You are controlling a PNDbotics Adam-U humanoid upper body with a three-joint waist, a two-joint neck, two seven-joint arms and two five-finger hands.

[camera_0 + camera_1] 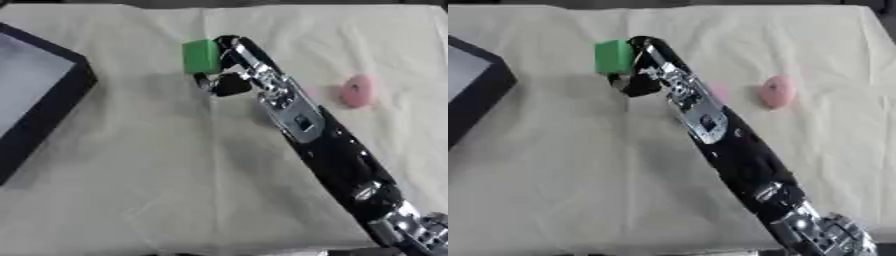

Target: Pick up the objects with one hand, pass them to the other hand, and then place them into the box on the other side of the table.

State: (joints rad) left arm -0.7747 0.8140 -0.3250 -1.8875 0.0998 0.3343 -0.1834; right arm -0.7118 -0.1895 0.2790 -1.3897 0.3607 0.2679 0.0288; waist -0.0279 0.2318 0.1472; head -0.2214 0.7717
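Observation:
A green block [200, 56] is at the far middle of the cloth-covered table [157, 165]. My right hand [229, 70] reaches in from the lower right and its fingers curl round the block's right side; the thumb shows dark just below the block. The block is lifted off the cloth. A pink rounded object [357, 91] lies on the cloth to the right of the arm. My left hand shows in neither view.
A dark box [44, 107] with a pale inside stands at the table's left edge. My right forearm [328, 150] crosses the table diagonally from the lower right corner.

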